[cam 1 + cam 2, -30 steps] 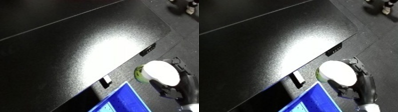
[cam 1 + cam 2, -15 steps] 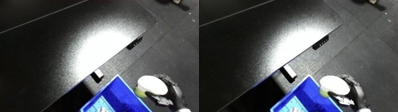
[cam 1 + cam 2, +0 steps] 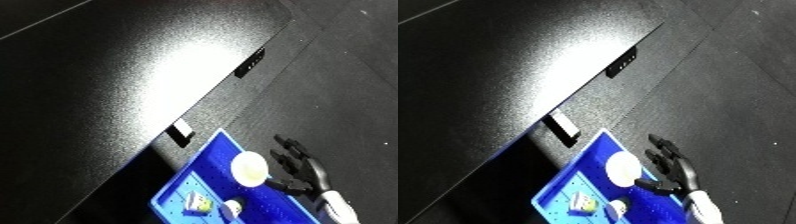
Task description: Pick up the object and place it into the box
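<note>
Round white object [image 3: 249, 169], perhaps axis-less, over blue bin [image 3: 191, 176], beside open-fingered right hand [image 3: 299, 166]

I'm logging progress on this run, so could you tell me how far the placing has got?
Nearly done, it seems. The pale round object is dropping into the blue bin, beside smaller items. The right hand is open next to it, fingers straight, holding nothing. Left: clearing the hand from the bin. The left hand is not in view.
</note>
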You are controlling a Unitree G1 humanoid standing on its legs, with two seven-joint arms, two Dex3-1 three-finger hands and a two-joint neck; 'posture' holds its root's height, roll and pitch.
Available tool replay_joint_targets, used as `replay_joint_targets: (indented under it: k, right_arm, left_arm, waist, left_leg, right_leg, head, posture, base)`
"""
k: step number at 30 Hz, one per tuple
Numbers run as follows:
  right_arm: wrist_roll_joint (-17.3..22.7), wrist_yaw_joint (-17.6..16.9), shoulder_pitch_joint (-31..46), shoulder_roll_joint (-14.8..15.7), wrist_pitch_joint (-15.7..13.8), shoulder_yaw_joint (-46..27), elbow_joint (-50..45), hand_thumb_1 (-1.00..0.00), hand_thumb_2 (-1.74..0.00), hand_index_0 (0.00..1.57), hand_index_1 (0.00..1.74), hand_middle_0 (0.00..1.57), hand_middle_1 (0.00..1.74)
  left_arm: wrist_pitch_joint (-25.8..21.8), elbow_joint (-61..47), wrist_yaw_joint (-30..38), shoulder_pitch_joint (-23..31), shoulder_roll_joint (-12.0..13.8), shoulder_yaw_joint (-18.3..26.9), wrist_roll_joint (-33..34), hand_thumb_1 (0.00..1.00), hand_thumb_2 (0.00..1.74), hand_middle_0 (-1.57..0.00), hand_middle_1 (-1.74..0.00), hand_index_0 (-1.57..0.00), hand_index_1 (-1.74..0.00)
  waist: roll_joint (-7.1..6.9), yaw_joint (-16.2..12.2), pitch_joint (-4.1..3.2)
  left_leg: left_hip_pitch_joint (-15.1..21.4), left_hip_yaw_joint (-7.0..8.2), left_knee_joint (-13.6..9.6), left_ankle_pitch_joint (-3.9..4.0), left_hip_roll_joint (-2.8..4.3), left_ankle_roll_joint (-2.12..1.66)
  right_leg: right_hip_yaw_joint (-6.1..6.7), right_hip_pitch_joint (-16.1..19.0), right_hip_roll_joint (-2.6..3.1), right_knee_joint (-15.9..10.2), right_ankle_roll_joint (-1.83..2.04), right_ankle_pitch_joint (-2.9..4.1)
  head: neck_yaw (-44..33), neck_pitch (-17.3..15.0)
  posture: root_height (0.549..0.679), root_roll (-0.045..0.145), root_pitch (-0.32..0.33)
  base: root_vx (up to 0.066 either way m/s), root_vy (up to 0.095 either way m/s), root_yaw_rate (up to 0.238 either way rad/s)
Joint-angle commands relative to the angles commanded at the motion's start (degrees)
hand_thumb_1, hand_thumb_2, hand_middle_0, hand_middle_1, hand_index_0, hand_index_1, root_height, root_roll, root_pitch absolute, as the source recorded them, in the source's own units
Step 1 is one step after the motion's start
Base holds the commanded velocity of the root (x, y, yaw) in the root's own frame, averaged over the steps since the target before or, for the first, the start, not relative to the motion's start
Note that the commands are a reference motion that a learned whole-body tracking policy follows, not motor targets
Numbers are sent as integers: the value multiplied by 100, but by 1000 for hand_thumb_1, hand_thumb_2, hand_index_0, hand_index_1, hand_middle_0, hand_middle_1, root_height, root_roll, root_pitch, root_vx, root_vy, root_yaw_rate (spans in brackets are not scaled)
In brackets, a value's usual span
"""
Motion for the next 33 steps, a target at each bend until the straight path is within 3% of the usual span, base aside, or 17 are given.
replay_joint_targets:
  k: [6,11,18,23,27,33]
  right_arm:
    - [52,127,-47,93,94,119,88,0,0,0,0,0,0]
    - [-176,276,-46,178,245,247,-10,0,0,0,0,0,0]
    - [-665,579,-247,307,882,737,-53,0,0,0,0,0,0]
    - [-753,644,-538,412,1268,1129,142,0,0,0,0,0,0]
    - [-735,728,-848,505,1579,1388,331,0,0,0,0,0,0]
    - [-1181,793,-1347,622,2016,1828,631,0,0,0,0,0,0]
  left_arm:
    - [14,15,-34,44,-6,-34,10,0,0,0,0,0,0]
    - [52,-58,-6,64,1,-42,34,0,0,0,0,0,0]
    - [218,-194,144,20,52,-85,148,0,0,0,0,0,0]
    - [312,-232,207,-35,142,-120,294,0,0,0,0,0,0]
    - [425,-271,276,-142,238,-180,403,0,0,0,0,0,0]
    - [588,-252,370,-349,323,-265,435,0,0,0,0,0,0]
  waist:
    - [15,61,-53]
    - [-8,125,-96]
    - [-75,337,-159]
    - [-142,593,-202]
    - [-188,793,-232]
    - [-254,1013,-240]
  left_leg:
    - [-6,-45,19,17,-12,-18]
    - [-37,-85,64,31,-7,-32]
    - [-106,-192,139,67,-1,-61]
    - [-205,-329,183,106,-2,-63]
    - [-327,-459,192,172,-15,-63]
    - [-475,-605,310,226,-31,-60]
  right_leg:
    - [-38,24,-24,35,-16,-28]
    - [-81,26,-39,93,-29,-58]
    - [-170,83,-119,110,-43,-76]
    - [-268,106,-182,140,-41,-92]
    - [-358,78,-207,184,-32,-102]
    - [-477,48,-232,286,-23,-108]
  head:
    - [-83,-83]
    - [-362,-120]
    - [-1030,-129]
    - [-1781,91]
    - [-2344,204]
    - [-3231,339]
  posture:
    - [642,72,-5]
    - [641,74,-8]
    - [641,76,-16]
    - [641,74,-21]
    - [640,69,-19]
    - [637,62,-23]
  base:
    - [12,-20,50]
    - [9,-27,67]
    - [-1,-58,135]
    - [-1,-114,170]
    - [-9,-115,157]
    - [6,-81,144]
